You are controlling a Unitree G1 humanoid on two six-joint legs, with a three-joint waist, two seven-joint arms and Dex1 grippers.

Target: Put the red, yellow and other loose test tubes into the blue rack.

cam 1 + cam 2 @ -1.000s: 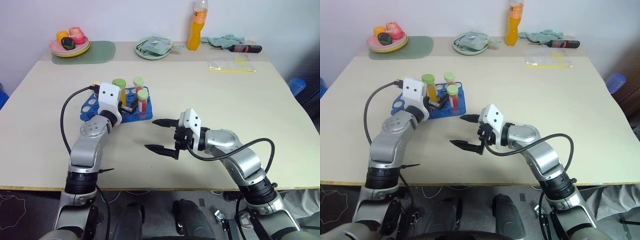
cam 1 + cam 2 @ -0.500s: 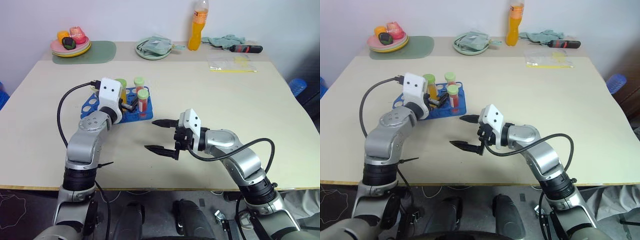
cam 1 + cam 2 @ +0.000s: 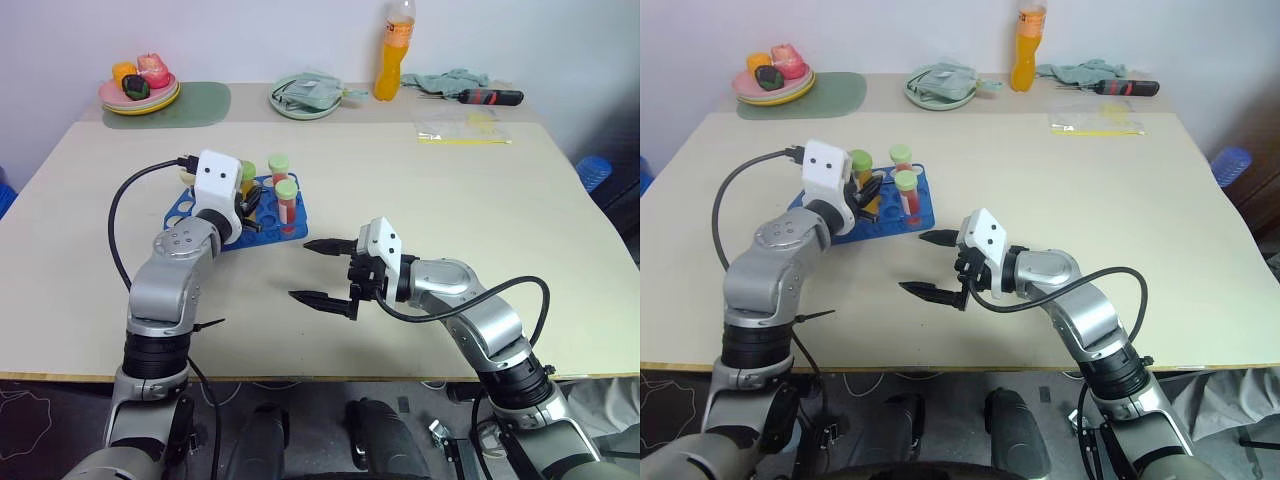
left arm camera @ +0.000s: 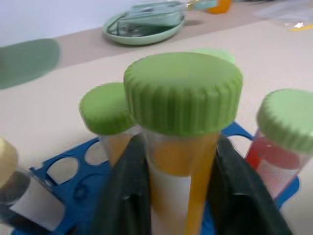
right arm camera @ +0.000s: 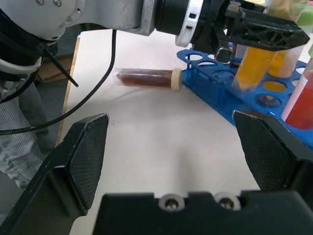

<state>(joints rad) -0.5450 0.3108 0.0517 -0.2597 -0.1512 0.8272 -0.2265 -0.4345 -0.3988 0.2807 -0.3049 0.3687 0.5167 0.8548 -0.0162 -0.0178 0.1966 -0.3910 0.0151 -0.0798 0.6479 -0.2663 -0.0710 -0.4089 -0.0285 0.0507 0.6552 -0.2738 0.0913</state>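
Both silver-grey metal arms carry white box-shaped wrist housings, looping black cables and a black two-fingered left claw (image 3: 252, 203) and right claw (image 3: 312, 270).

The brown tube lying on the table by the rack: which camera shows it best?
The right wrist view: the brown tube lies on its side, whole and unobstructed, its cream cap against the blue rack. In the left wrist view it does not show. In the eye views the left arm covers it.
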